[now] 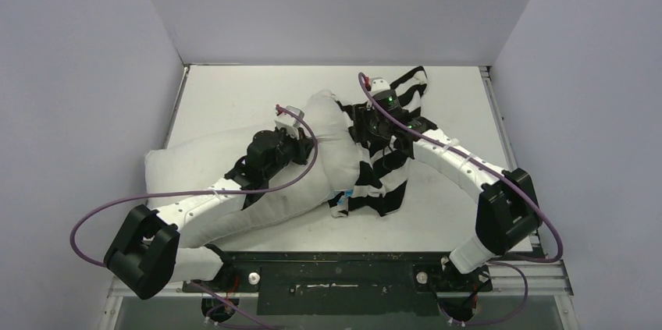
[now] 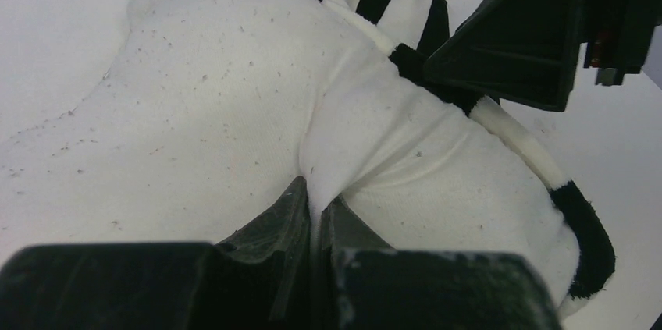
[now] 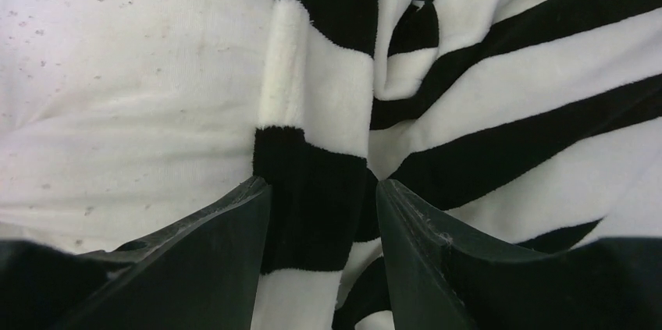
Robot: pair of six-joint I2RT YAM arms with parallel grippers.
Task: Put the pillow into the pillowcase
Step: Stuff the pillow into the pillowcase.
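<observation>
Over on the left, the pillow (image 1: 195, 170) sprawls slantwise across the table (image 1: 234, 96). Its fat left end is near the left edge and its right end reaches the middle. It looks light and squashy, the sort of thing that bulges wherever it isn't held. A pinch of its cover would only drag the skin, so I'd judge a corner or seam the better hold.

The left arm lies over it, and the left fingers (image 2: 273, 225) are pressed together on a raised fold of the white cover, close to the striped edge. A little blue tag (image 1: 346, 192) peeps out on the near side just there.

Right of that, the pillowcase (image 1: 382, 182) is bunched over the pillow's right end, with the rest rumpled toward the far side of the table. It is thin, limp and a bit fleecy, and is best taken by the hem at its opening. The right fingers (image 3: 211, 244) stand spread with a black-and-white band of that hem between them, but I can't say they grip it.

It's hard to tell how much of the pillow is inside. The folds and both arms hide the mouth of the case, and the left arm covers the pillow's middle.
</observation>
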